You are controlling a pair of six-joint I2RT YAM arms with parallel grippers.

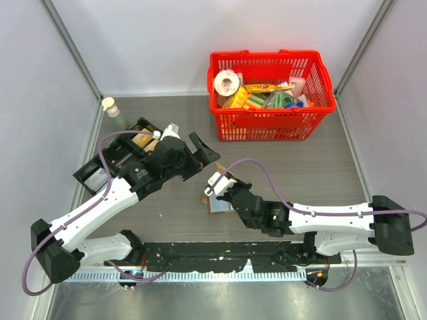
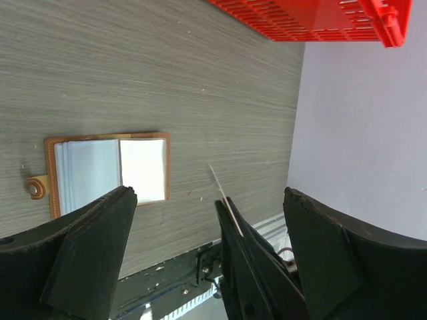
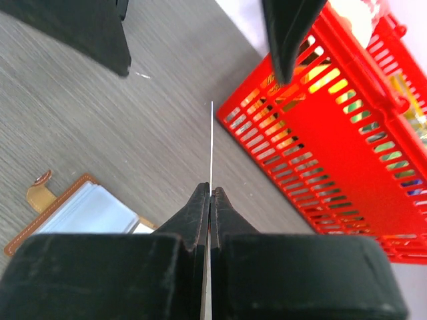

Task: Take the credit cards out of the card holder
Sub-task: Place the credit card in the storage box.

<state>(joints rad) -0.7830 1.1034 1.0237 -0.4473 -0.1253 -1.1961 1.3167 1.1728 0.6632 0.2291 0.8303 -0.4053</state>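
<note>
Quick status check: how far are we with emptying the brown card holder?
Done: the brown leather bifold card holder lies open on the wood-grain table. In hand: the right gripper is shut on a thin orange card, held clear of the holder; the left gripper is open and empty. Left: set that card down, then check the pale sleeves, where a white rectangle may be another card.

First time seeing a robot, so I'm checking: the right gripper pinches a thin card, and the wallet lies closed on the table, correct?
Not closed: the wallet lies open on the table, its pale inside showing in the left wrist view. The right gripper does pinch a thin card.
</note>
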